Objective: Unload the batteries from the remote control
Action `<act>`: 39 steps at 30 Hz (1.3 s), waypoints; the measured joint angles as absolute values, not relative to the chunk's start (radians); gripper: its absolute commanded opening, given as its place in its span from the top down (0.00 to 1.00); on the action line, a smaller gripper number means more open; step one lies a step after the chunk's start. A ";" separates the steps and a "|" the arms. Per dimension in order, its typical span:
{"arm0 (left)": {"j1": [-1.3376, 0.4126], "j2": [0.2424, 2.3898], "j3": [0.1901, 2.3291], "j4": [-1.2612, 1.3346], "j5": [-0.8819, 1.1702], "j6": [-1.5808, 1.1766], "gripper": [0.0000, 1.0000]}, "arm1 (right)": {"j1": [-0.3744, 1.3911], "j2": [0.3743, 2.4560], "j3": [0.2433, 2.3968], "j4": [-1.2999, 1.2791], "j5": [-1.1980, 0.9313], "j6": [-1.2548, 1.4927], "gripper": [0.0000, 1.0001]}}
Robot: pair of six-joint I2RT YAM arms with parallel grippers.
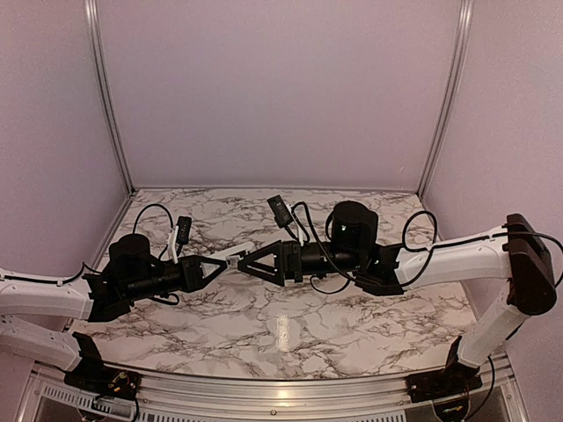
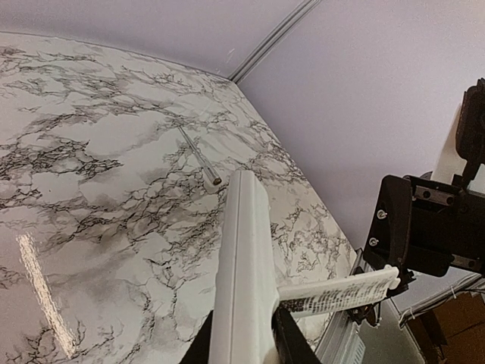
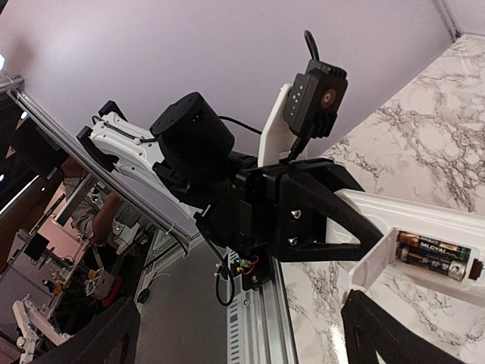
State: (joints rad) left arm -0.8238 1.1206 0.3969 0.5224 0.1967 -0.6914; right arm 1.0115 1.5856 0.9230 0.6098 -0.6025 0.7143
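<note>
Nearest the lens: remote control (image 2: 241, 265), a white bar rising straight out of the left pincer (image 2: 244, 347). The jaws are narrowed onto its lower end and clamp it firmly. It is carried off the bench (image 2: 91, 189), with its long end reaching past the fingertips towards the other arm.

- Reason, as I read it: the held end acts as a handle, leaving the battery bay free and turned to the partner arm.
- Cover flap (image 2: 341, 294) hangs open, jutting sideways from the remote just beyond the left pincer's tips. It has several lines of small dark print, too fine to read.
- Thin grey rod (image 2: 198, 158) lies on the bench beyond the remote's far tip. It is not touched.
- Batteries (image 3: 430, 254): two, side by side in the open bay, just past the left pincer's fingertips. They are seated, not yet out. Black-and-gold jackets carry white lettering that seems to end in "YAL"; not certain.
- A small red spot sits at the bay's far end.

Right pincer (image 1: 244, 262): jaws spread wide, holding nothing. It faces the remote's free end and is close, but I see no contact. Likely it is lined up to pick the cells out.
</note>
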 measured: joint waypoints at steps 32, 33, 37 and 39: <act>-0.833 1.140 0.436 0.517 0.103 -0.665 1.00 | 1.011 1.657 0.925 0.528 -0.546 0.678 0.08; -0.833 1.140 0.436 0.517 0.100 -0.665 1.00 | 1.011 1.657 0.926 0.521 -0.540 0.676 0.08; -0.833 1.140 0.436 0.517 0.090 -0.664 1.00 | 1.011 1.657 0.931 0.493 -0.519 0.658 0.08; -0.833 1.140 0.437 0.517 0.084 -0.661 1.00 | 1.011 1.657 0.934 0.477 -0.507 0.646 0.08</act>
State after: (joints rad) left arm -0.8330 1.1397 0.4366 0.5171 0.0841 -0.6609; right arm 1.0115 1.6566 0.9344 0.4767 -0.5068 0.6456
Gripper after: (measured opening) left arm 0.214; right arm 0.916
